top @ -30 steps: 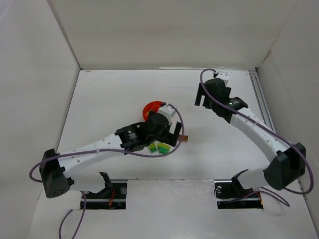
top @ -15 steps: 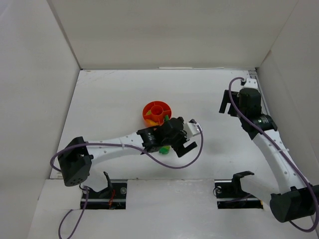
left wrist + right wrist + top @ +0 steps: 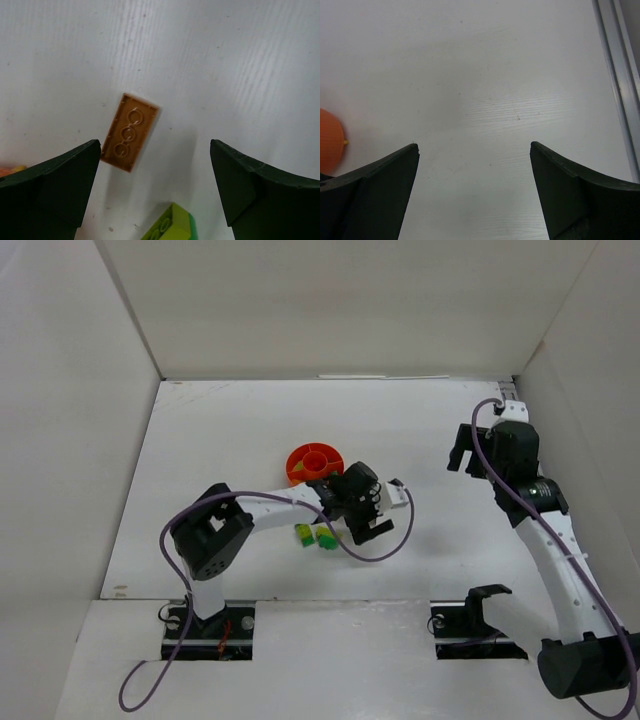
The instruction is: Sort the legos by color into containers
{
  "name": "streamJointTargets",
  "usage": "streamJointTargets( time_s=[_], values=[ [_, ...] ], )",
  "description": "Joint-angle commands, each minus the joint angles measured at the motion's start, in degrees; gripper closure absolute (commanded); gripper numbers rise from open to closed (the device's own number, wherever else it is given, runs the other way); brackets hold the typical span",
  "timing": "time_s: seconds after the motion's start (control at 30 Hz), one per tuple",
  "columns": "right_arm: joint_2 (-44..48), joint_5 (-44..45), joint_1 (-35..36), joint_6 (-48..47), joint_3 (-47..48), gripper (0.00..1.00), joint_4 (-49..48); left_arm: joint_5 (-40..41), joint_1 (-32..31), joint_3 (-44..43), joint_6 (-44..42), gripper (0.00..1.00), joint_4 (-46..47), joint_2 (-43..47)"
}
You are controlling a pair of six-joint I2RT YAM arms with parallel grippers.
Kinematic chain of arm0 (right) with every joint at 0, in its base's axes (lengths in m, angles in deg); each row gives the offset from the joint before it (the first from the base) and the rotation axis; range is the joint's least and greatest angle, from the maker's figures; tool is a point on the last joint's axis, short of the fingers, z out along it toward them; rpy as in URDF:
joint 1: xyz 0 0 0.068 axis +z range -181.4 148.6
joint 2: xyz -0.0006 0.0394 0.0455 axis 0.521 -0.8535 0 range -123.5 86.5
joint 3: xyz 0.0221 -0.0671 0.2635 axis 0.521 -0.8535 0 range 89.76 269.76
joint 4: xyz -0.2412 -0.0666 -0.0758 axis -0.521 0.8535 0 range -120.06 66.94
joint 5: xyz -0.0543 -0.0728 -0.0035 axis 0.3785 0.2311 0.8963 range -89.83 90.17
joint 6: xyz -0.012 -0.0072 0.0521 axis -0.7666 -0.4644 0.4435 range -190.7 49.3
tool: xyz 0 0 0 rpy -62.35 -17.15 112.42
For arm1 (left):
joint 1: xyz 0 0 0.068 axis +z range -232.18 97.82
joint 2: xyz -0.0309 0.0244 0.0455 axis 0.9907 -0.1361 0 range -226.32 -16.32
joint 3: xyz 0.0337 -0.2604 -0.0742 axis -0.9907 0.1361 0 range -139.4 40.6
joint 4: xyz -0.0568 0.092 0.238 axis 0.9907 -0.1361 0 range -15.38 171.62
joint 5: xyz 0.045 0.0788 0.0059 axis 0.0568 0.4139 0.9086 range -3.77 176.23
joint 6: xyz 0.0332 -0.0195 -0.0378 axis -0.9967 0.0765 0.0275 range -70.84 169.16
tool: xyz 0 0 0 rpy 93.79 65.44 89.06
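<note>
Left gripper point(image 3: 153, 150) has swung off the round orange plastic dish point(image 3: 296, 460), now wide open, empty, over a flat tan plastic brick point(image 3: 129, 132) lying underside-up, likely the next pick

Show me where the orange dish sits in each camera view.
Top: orange dish near centre.
Left wrist: an orange sliver at the lower left edge, possibly it.
Right wrist: dish cut off by the left edge.
Shared landmark: lime brick, near the dish from above, at the bottom edge of left wrist.
</note>
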Motion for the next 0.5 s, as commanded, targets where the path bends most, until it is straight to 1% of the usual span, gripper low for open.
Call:
streamJointTargets(
  time_s=[0.0,0.07,0.2,0.3,0.43,0.47],
  values=[
    [2.0,-0.6,-0.4,-0.2,-0.5,0.03,-0.1,-2.3,1.3,-3.0,-1.5,0.12,0.1,1.3],
    [2.5,-0.1,-0.9,-0.2,-1.1,0.03,-0.1,-1.6,1.8,-2.4,-1.0,0.12,1.9,0.6],
    [2.5,0.5,-0.9,-0.2,-1.1,0.03,-0.1,-0.5,2.5,-3.1,0.4,0.12,2.4,-2.9],
    [1.3,0.5,-1.5,-0.2,-1.1,0.03,-0.1,0.1,2.5,-4.5,1.0,0.14,1.8,-5.6],
    [1.3,1.0,-1.5,-0.2,-1.1,0.03,-0.7,5.0,2.5,-3.9,2.6,0.14,1.8,-7.0],
    [1.3,1.0,-1.5,-0.2,-1.1,0.03,-0.7,6.0,2.5,-3.9,3.1,0.16,2.4,-7.0]
  ],
)
